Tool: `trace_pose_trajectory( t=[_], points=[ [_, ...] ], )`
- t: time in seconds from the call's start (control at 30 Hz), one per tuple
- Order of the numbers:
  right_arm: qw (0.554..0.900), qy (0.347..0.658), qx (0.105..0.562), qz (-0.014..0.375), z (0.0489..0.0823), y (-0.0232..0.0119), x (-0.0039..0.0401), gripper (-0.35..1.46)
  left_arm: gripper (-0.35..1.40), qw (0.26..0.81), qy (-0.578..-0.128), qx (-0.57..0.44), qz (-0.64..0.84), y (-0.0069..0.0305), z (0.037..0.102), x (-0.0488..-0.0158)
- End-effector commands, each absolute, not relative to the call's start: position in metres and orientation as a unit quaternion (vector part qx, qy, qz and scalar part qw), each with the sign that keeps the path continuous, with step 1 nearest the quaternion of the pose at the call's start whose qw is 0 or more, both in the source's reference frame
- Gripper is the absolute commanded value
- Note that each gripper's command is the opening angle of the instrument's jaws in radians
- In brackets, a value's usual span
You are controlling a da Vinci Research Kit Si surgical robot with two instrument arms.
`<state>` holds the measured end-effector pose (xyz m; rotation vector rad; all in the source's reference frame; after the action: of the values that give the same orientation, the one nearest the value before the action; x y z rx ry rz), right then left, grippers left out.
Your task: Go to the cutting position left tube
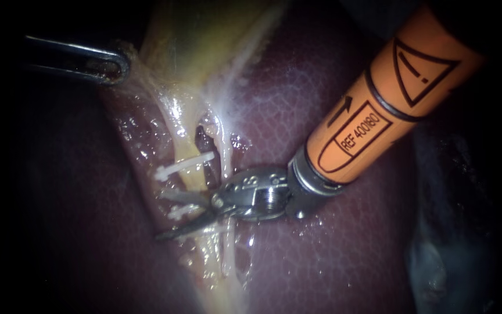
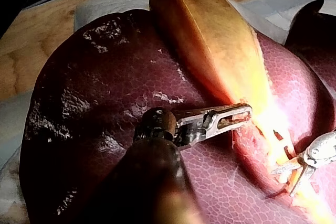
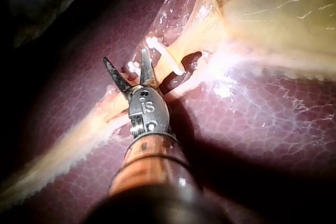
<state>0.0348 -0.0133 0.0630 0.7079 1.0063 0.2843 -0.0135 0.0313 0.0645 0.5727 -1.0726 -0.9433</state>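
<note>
Your right instrument (image 1: pixel 161 216) has its end effector, a pair of blades, parted with nothing grasped. The blades lie across the left tube (image 1: pixel 186 145), in the stretch that carries the clips (image 1: pixel 184 164). That is roughly the cutting position, so I judge that only fine placement is left.

The tube runs down from the gallbladder (image 1: pixel 204 40) over the liver (image 1: pixel 321 244), just beside the paler right tube (image 1: pixel 226 154).

- **Check the gap.** In the right wrist view a white piece of clip seems to sit between the blades. Shift along the tube until only bare tube lies in the gap, with clips on either side.
- **Cover the full width.** Set the blades square to the tube and take it deep enough that its whole width is covered.
- **Protect what is nearby.** The right tube passes close under the hinge, so see that it does not slip into the root of the blades. Lift the tips off the liver beneath.
- **Hold the tension even.** Your left instrument (image 1: pixel 111 65) has its end effector clenched on the gallbladder's edge, and the tissue there looks drawn toward it. A slack tube would fold, and a jerk could drag a clip into the blades.
</note>
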Motion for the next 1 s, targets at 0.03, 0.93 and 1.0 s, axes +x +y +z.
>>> trace_pose_trajectory(
  t=[0.03,0.93,1.0],
  points=[
    [0.807,0.471,0.331,0.133,0.063,-0.0134,0.0348,1.25,-0.35,0.718,-0.485,0.259,-0.426,0.0314,0.0645,-0.0135],
    [0.791,0.478,0.355,0.14,0.056,-0.0095,0.0261,1.22,-0.35,0.719,-0.485,0.259,-0.426,0.0315,0.0649,-0.0132],
    [0.791,0.476,0.357,0.144,0.0566,-0.0095,0.0261,1.22,-0.35,0.719,-0.485,0.259,-0.426,0.0315,0.0649,-0.0132]
  ],
)
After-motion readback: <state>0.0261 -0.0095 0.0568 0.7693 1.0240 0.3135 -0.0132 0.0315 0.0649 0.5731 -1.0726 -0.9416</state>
